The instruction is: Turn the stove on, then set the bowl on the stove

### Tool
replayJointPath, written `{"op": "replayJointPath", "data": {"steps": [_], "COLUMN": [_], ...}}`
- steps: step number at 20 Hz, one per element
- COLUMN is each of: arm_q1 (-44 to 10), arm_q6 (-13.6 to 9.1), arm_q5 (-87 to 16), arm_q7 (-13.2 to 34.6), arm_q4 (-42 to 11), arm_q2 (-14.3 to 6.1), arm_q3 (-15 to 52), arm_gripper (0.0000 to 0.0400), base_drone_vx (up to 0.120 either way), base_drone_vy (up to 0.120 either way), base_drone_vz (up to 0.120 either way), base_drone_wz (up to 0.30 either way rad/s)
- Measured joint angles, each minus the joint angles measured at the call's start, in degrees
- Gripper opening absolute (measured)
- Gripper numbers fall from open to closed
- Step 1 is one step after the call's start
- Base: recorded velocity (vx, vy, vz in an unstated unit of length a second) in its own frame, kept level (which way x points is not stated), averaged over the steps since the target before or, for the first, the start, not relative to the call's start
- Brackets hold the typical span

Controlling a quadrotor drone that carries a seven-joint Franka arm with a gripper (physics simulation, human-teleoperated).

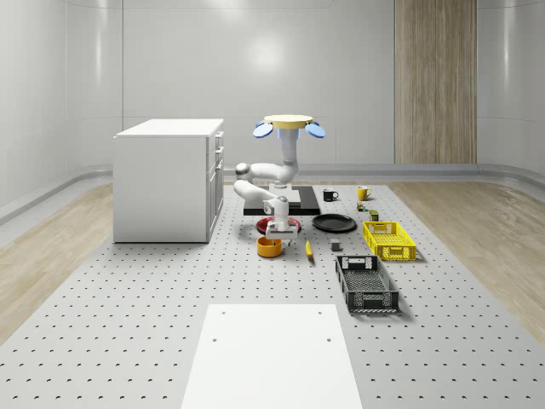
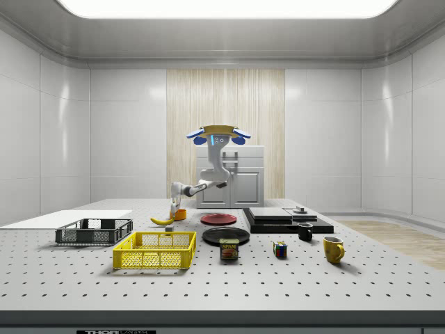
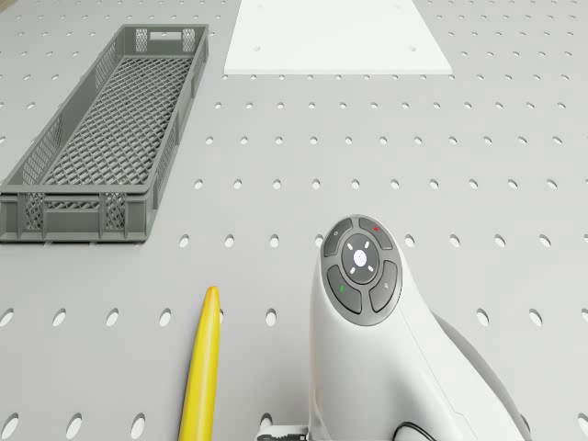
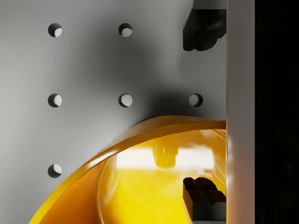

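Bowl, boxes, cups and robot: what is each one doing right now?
bowl: upright on table, gripper straddling its rim
drone: hovering above table
grey crate: empty
yellow basket: empty
black mug: upright
banana: lying flat on table

Orange bowl [image 1: 269,246], yellow crate [image 1: 389,239], grey crate [image 1: 366,284] (mesh-patterned), red plate [image 1: 278,225]

Only legible text: "SPAM" on the small dark tin can [image 2: 229,249] on the perforated grey worktop [image 2: 361,278] and "THORLABS" on the table's front edge.
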Motion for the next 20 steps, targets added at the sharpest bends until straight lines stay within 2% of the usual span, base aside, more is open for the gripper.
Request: {"op": "replayJointPath", "data": {"steps": [8,11,13,16,20], "arm_q1": [0.8,0.9,1.0,1.0,1.1], "arm_q6": [0.1,0.1,0.1,0.0,-0.1], "arm_q5": [-0.1,-0.1,-0.1,-0.1,-0.1], "arm_q7": [-1.1,-1.3,-1.4,-1.5,-1.5], "arm_q4": [0.4,0.4,0.5,0.5,0.5], "arm_q2": [0.1,0.1,0.2,0.2,0.3], "arm_q3": [-0.1,-0.1,-0.1,-0.1,-0.1], "arm_gripper": [0.0400,0.0254,0.0194,0.0144,0.0116], "base_drone_vx": [0.000,0.000,0.000,0.000,0.000], "base_drone_vy": [0.000,0.000,0.000,0.000,0.000], "base_drone_vz": [0.000,0.000,0.000,0.000,0.000], "base_drone_wz": [0.000,0.000,0.000,0.000,0.000]}}
